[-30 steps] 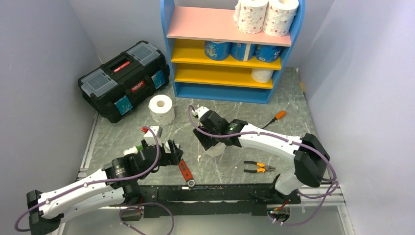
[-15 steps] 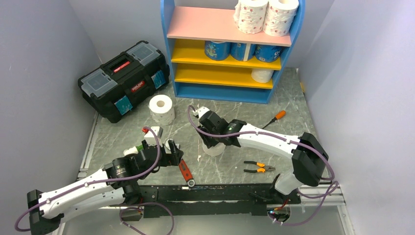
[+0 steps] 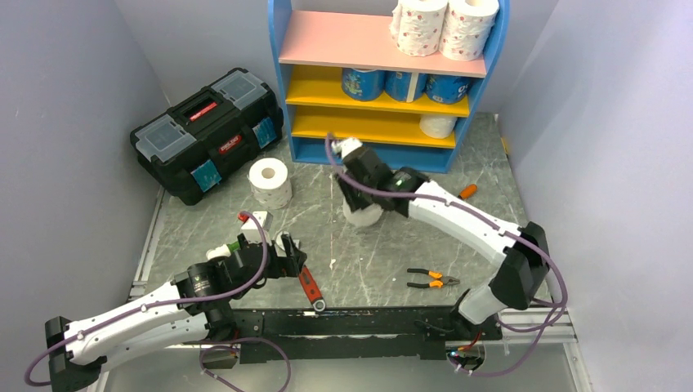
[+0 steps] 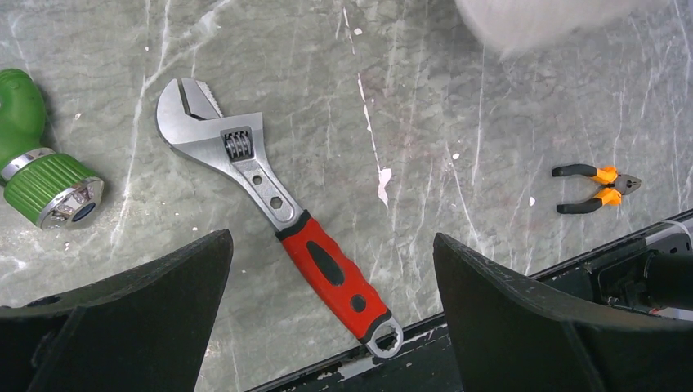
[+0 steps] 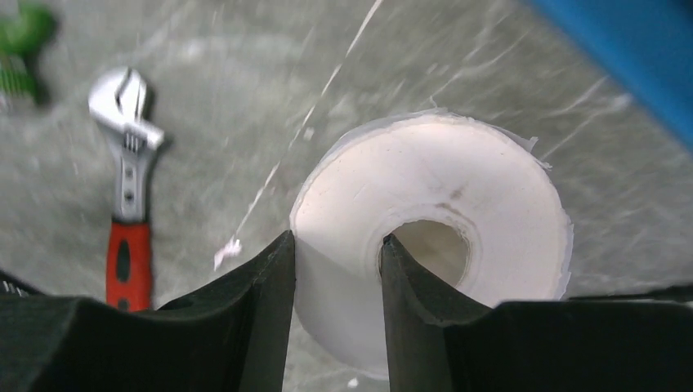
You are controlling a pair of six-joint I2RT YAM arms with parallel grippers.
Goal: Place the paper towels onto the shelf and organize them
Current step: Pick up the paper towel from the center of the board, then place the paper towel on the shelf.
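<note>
Grey tabletop (image 3: 368,253); right gripper (image 5: 335,241) on roll (image 5: 458,188)

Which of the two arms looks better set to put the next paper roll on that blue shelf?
Right. The right tool pinches a plain roll by its wall, one finger in the core, close to the shelf. The left tool hangs open over a wrench, holding nothing.

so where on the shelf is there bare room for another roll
Widest bare stretch: the lower yellow board, left of the single plain roll. The pink top board is bare left of the two dotted rolls. Crowded: the upper yellow board, three blue-wrapped rolls leaving only a gap at its left end.
</note>
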